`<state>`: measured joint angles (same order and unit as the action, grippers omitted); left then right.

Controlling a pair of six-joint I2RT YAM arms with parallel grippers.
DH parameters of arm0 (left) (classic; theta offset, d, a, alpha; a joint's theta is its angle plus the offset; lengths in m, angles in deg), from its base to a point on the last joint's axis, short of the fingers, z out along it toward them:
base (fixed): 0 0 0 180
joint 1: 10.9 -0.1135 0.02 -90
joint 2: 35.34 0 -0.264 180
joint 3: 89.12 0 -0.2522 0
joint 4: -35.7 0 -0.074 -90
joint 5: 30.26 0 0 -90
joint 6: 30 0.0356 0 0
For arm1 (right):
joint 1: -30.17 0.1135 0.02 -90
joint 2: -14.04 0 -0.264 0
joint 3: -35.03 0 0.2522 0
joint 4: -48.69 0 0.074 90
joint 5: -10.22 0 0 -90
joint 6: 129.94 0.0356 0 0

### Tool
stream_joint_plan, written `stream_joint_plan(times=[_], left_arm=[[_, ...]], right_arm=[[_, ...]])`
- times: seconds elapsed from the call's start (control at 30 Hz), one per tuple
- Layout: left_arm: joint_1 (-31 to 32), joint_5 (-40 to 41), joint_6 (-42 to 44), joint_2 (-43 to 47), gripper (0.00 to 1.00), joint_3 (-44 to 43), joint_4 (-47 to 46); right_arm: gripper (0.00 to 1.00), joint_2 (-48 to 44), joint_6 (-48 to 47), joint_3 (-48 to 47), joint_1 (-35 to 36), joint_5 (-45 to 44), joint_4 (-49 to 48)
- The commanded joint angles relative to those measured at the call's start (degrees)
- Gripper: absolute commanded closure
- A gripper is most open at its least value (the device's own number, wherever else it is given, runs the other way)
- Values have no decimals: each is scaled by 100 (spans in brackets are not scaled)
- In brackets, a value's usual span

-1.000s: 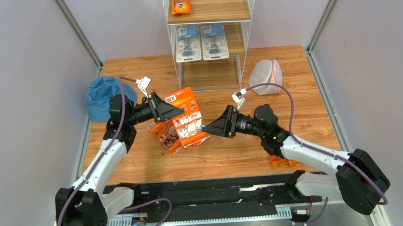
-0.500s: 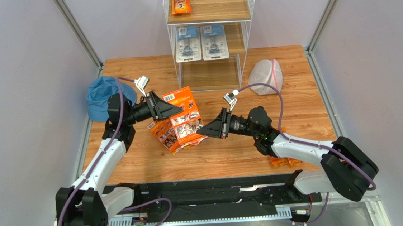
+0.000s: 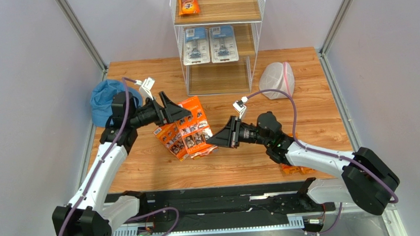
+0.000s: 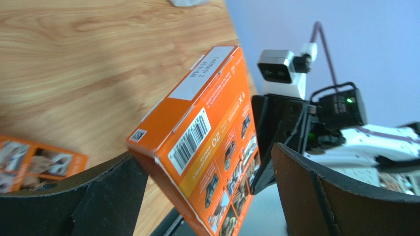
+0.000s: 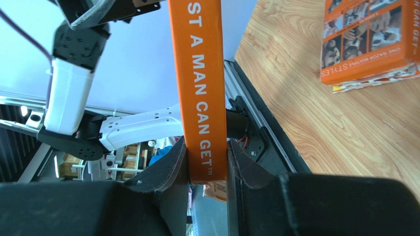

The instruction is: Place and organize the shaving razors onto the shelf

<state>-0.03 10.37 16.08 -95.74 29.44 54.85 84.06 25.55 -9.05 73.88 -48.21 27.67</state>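
Wood-grain laminate covers the table point(image 3: 317, 87), which is closed in by plain pale walls. At its far edge the wire shelf point(image 3: 231, 4) is seen, with an orange bag point(image 3: 188, 0) on the top board and two blister cards point(image 3: 195, 45) side by side on the middle one. Near the table's middle a flat, glossy orange box point(image 3: 195, 125) is held tilted above the surface. The right gripper point(image 3: 211, 140) is clamped on its lower edge, the arm stretched low toward the left. Only in the right wrist view is the narrow lettered spine seen pinched between two dark fingers point(image 5: 167, 167). The left gripper point(image 3: 179, 110) is spread wide about the box's upper end; the left wrist view shows the barcode face. Beneath, a second orange pack point(image 3: 170, 141) lies flat. A blue hat point(image 3: 104, 101) and a mesh bag point(image 3: 276, 80) lie at the sides.
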Motion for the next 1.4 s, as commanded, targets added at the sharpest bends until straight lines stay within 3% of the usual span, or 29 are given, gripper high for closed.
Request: stream_joint_plan(times=[0.0, 0.13, 0.17, 0.27, 0.6, 1.03, 1.37], left_arm=[[11, 1410, 990, 353, 1, -479, 1560], [20, 3157, 1166, 765, 1, -672, 2571], [11, 3901, 1167, 819, 1, -733, 2947], [11, 4740, 1184, 960, 1, -795, 3432], [11, 4515, 1246, 1013, 1, -549, 3416], [11, 4506, 1421, 1285, 1, -251, 3592], [11, 4313, 1404, 1206, 1, -154, 3399]], right_arm=[[100, -173, -221, -211, 24, -169, 42], [100, -138, -239, -175, 24, -204, 77], [100, -129, -248, -158, 24, -230, 103], [100, -111, -309, -175, 24, -300, 217], [100, 556, -336, -509, -204, -687, 464], [100, 2349, -248, -2170, -916, -547, 841], [100, 2859, 68, -2197, -1189, -881, 455]])
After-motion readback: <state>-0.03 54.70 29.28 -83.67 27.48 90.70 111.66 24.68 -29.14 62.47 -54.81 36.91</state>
